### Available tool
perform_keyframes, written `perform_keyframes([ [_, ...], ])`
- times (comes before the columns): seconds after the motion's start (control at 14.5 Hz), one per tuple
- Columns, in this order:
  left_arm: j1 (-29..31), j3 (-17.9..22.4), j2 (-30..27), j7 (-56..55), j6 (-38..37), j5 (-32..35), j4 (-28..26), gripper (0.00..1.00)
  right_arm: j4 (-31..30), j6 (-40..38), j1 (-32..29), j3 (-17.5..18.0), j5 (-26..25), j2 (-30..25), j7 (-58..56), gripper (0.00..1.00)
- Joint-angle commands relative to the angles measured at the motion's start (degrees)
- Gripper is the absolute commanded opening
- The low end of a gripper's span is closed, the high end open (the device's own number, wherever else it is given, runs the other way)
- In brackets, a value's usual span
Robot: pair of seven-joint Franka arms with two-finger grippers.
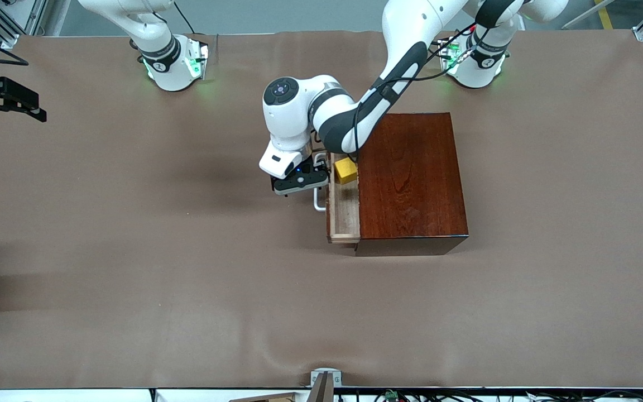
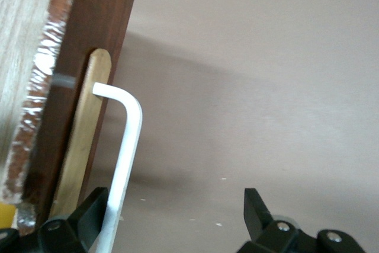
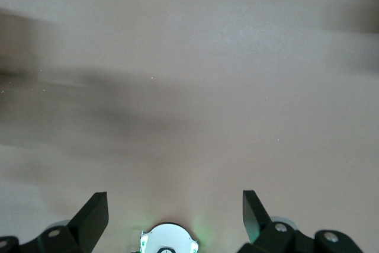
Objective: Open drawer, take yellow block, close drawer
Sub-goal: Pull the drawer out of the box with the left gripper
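Note:
The dark reddish-brown box stands mid-table. Its drawer is pulled partway out toward the right arm's end of the table, and its white handle shows. The yellow block lies in the drawer's tray, at the end farther from the front camera. My left gripper is low at the handle, open. In the left wrist view the handle runs just inside one finger of the left gripper. My right gripper waits high at the right arm's end; the right wrist view shows the right gripper open and empty.
The brown table cover spreads wide around the box. The right arm's base shows below the right gripper. The left arm's forearm crosses over the box's corner farthest from the front camera.

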Motion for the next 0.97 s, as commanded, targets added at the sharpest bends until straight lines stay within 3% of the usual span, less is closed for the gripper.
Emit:
perform_keyframes([
  [0.0, -1.1, -0.1, 2.1, -3.7, 3.3, -0.8, 2.7, 1.00, -0.3, -0.5, 0.7, -0.6, 0.2, -0.8, -0.1, 1.00],
  [0.41, -1.1, -0.1, 2.6, -7.8, 11.4, -0.9, 2.7, 1.00, -0.3, -0.8, 0.5, -0.6, 0.2, -0.7, -0.1, 1.00],
  [0.9, -0.9, 0.7, 0.4, -4.4, 9.9, 0.1, 2.4, 1.00, -0.2, -0.5, -0.8, -0.6, 0.1, 0.0, -0.1, 1.00],
])
